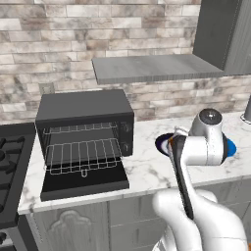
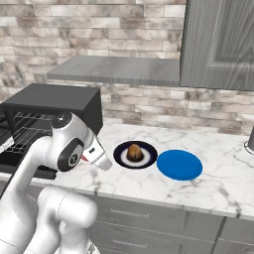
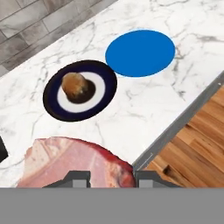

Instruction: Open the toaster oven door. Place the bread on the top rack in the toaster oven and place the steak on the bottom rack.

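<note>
Two plates [image 3: 141, 53], one with bread [image 3: 73, 84]

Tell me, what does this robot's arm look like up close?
The arm is built of smooth, rounded glossy white segments with dark grey discs capping its joints. A black strip runs along one link. The gripper ends in two small dark grey finger tips.

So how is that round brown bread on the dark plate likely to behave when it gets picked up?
The small round golden-brown bread sits alone on the dark-rimmed white-centred plate, so it probably lifts free cleanly. Its lumpy, rounded shape suggests it could roll if nudged from the side. It looks light for its size and likely squashes under a hard pinch.
</note>
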Controlling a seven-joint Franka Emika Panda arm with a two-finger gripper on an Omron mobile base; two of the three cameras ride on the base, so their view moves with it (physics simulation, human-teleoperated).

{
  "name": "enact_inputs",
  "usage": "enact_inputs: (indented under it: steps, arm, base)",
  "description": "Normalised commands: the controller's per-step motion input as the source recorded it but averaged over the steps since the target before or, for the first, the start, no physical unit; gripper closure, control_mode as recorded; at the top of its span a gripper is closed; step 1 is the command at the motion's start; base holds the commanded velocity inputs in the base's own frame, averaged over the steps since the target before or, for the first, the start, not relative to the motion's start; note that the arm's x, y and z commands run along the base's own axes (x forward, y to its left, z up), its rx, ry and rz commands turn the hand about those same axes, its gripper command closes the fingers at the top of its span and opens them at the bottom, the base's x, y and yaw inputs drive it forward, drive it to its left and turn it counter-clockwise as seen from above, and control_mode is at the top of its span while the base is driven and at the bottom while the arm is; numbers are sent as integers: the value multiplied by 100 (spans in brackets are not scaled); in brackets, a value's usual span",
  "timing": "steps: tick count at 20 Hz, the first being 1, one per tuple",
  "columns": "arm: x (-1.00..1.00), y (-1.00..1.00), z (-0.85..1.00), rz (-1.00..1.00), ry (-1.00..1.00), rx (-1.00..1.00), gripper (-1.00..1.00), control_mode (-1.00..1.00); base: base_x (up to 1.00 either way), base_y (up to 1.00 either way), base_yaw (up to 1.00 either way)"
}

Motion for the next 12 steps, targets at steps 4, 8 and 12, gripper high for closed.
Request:
enact_inputs:
  steps: [4, 8, 12]
  arm:
    - [-4, 100, 32, 0, 0, -10, 100, -100]
    - [0, 100, 36, 0, 2, -5, 100, -100]
    - [0, 95, 39, 0, 7, 0, 100, -100]
  base:
    - [0, 0, 0]
    - [0, 0, 0]
    - [0, 0, 0]
